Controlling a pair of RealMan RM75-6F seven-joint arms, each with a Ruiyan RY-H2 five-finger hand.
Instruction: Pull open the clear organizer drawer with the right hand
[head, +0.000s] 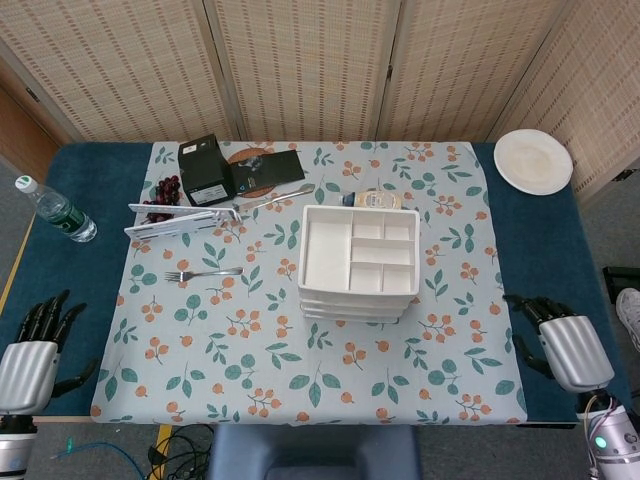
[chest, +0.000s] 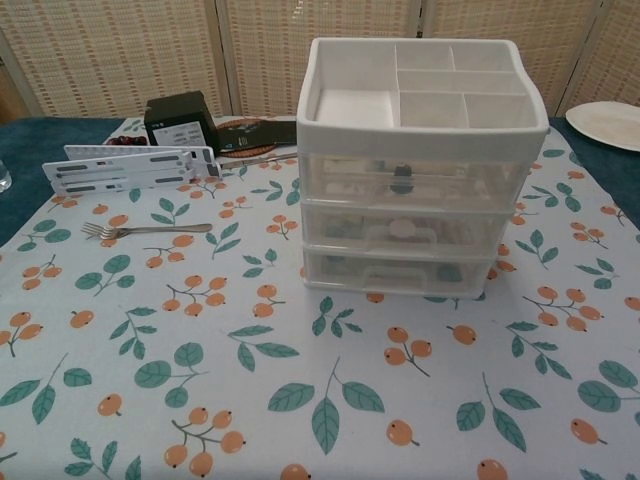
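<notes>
A clear plastic organizer (head: 359, 262) (chest: 420, 170) with a white divided top tray stands mid-table on the leaf-print cloth. Its three stacked drawers face me, all pushed in; the chest view shows their front handles (chest: 402, 232). My right hand (head: 560, 340) hovers at the table's near right corner, well to the right of the organizer, fingers apart and holding nothing. My left hand (head: 32, 350) hangs off the near left corner, fingers spread and empty. Neither hand appears in the chest view.
A fork (head: 202, 273) lies left of the organizer. Behind it sit a white slotted rack (head: 182, 219), a black box (head: 205, 169), a dark packet (head: 265, 170) and a spoon. A water bottle (head: 56, 210) stands far left, a white plate (head: 533, 160) far right.
</notes>
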